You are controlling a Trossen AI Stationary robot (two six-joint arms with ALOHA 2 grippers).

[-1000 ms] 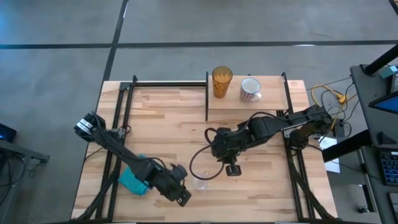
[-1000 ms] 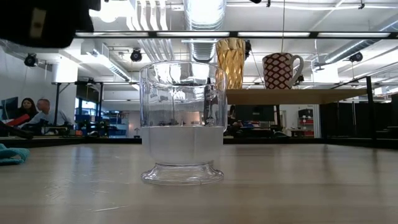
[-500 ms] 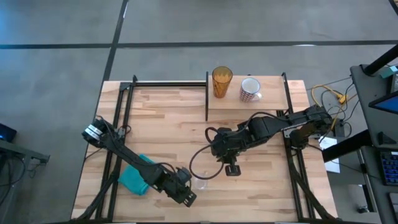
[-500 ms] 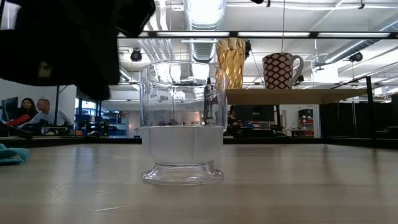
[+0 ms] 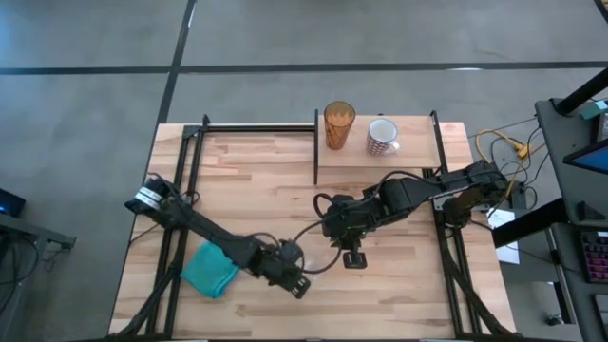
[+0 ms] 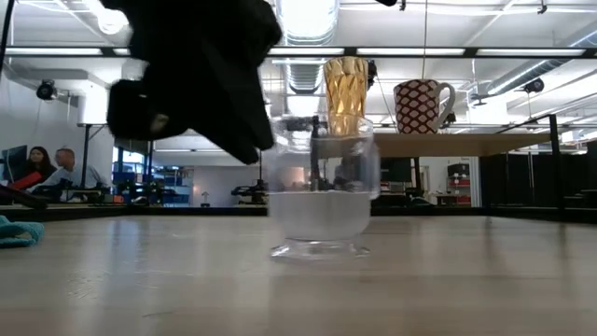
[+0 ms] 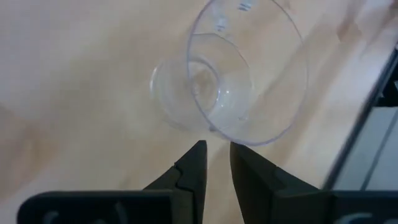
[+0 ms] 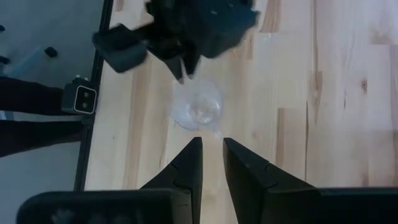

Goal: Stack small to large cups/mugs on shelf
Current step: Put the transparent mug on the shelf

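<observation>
I have the left gripper (image 5: 296, 282) low over the front of the light-wood tabletop (image 5: 247, 190), at the tiny clear glass cup (image 6: 321, 191), which stands upright there. My left wrist view shows the jaws nearly closed, holding nothing, their tips just beside the cup's rim. The right gripper (image 5: 354, 256) waits near the tabletop's middle, jaws narrowly parted and empty. The tall amber translucent tumbler (image 5: 338, 124) and white patterned mug (image 5: 382, 137) stand on the raised light-wood shelf (image 5: 418, 152).

Risk, in my judgement: near-closed jaws could push or topple the light cup instead of straddling it.
</observation>
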